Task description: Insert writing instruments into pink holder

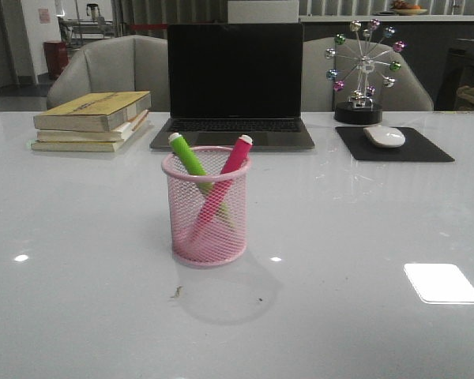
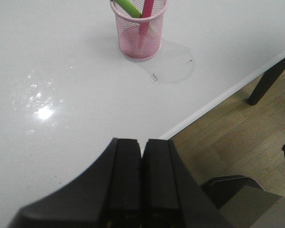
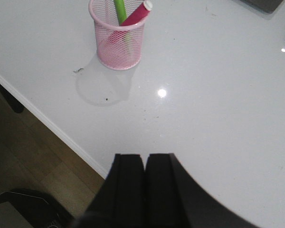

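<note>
green marker [image 1: 189, 156] + magenta marker [image 1: 227, 174] crossed inside round pink wire-mesh cup [image 1: 207, 229] | left tool [image 2: 141, 156], right tool [image 3: 144, 166] closed, empty | task looks done, keep clear of cup

A glossy white bench [image 1: 79, 300] is lit from above, with bright reflections spread across it. Two grey upholstered armchairs [image 1: 110, 67] are placed behind it, against a dark wall. Light brown wooden plank flooring [image 2: 237, 142] is seen beyond the bench edge, beside a dark bench leg [image 2: 270, 78].
</note>
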